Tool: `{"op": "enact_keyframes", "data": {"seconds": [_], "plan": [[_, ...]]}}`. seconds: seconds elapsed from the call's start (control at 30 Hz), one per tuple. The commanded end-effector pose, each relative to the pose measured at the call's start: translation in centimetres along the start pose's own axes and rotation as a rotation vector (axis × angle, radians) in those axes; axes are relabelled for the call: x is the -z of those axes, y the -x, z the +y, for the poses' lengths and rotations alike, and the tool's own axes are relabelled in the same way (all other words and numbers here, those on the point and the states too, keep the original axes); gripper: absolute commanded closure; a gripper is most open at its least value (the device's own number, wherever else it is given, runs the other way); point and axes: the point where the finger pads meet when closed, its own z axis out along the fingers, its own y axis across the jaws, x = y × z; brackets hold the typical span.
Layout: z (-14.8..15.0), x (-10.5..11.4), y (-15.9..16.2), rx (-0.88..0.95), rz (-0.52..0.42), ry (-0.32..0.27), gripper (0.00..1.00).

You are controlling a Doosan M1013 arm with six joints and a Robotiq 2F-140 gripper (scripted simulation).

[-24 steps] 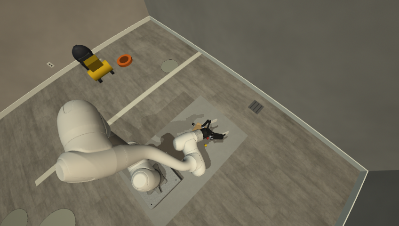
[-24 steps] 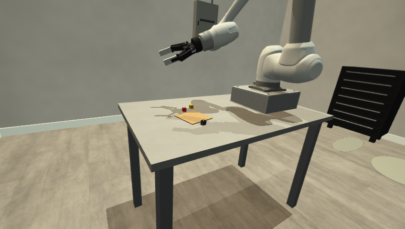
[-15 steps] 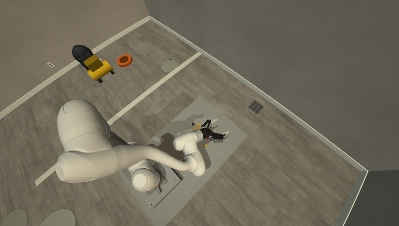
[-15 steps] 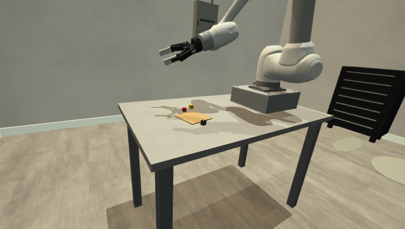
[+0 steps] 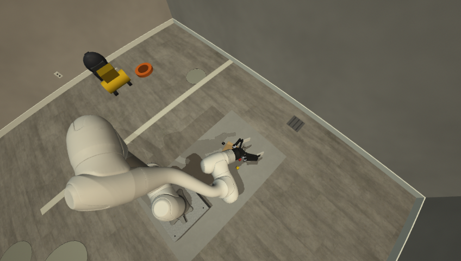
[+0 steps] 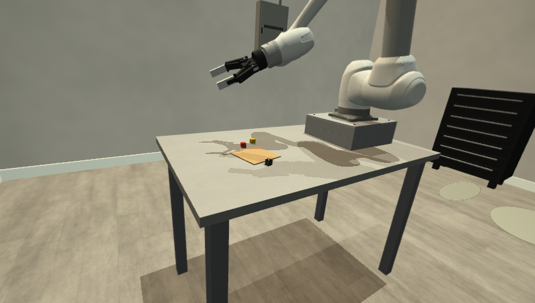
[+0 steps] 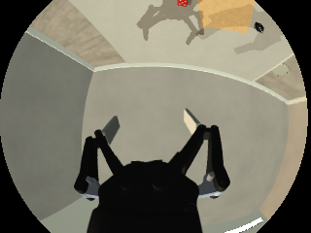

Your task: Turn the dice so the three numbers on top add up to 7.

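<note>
A tan mat (image 6: 255,155) lies flat on the table top; it also shows in the wrist view (image 7: 224,8). A red die (image 6: 243,144) and a yellow die (image 6: 252,141) sit on the table just beyond the mat's far edge, off the mat. A black die (image 6: 268,161) sits at the mat's near corner, right at its edge; I cannot tell whether it rests on the mat. The top faces are too small to read. My gripper (image 6: 221,77) is open and empty, high above the table, pointing past the table's far edge. In the wrist view the fingers are spread wide.
The arm's grey base block (image 6: 350,130) stands on the table's right rear part. A black slatted rack (image 6: 486,135) stands on the floor to the right. A grey box (image 6: 270,23) hangs on the wall behind the arm.
</note>
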Motion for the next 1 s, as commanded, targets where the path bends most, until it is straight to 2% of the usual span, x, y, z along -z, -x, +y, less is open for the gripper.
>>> {"op": "enact_keyframes", "data": {"seconds": [0.0,0.13,0.17,0.2,0.23,0.3,0.33,0.37,0.4,0.47,0.5,0.57,0.6,0.63,0.7,0.73,0.8,0.9,0.97], "plan": [[1.6,-0.8,-3.4,-0.004,0.155,0.079,0.0],[2.2,-0.9,-4.8,-0.004,0.221,0.108,0.0],[2.6,-0.7,-6.2,-0.004,0.288,0.136,0.0],[2.6,-0.7,-6.3,-0.004,0.293,0.138,0.0],[2.9,-0.5,-7.4,-0.004,0.344,0.157,0.0],[2.9,-0.5,-7.4,-0.004,0.344,0.157,0.0],[3.0,-0.3,-7.9,-0.004,0.371,0.167,0.0],[3.3,0.3,-9.5,-0.003,0.453,0.194,0.0],[3.3,0.3,-9.5,-0.003,0.453,0.194,0.0],[3.4,1.1,-11.0,-0.001,0.53,0.217,0.0],[3.4,1.2,-11.1,-0.001,0.537,0.219,0.0],[3.4,2.2,-12.5,0.001,0.62,0.24,0.0],[3.4,2.2,-12.5,0.001,0.621,0.24,0.0],[3.3,3.1,-13.4,0.002,0.679,0.253,0.0],[3.2,3.4,-13.8,0.003,0.702,0.258,0.0],[3.0,4.5,-14.7,0.005,0.767,0.27,0.0],[2.7,5.6,-15.5,0.006,0.825,0.279,0.0],[2.6,6.0,-15.8,0.007,0.85,0.282,0.0],[1.8,8.2,-16.9,0.01,0.958,0.294,0.0]]}}
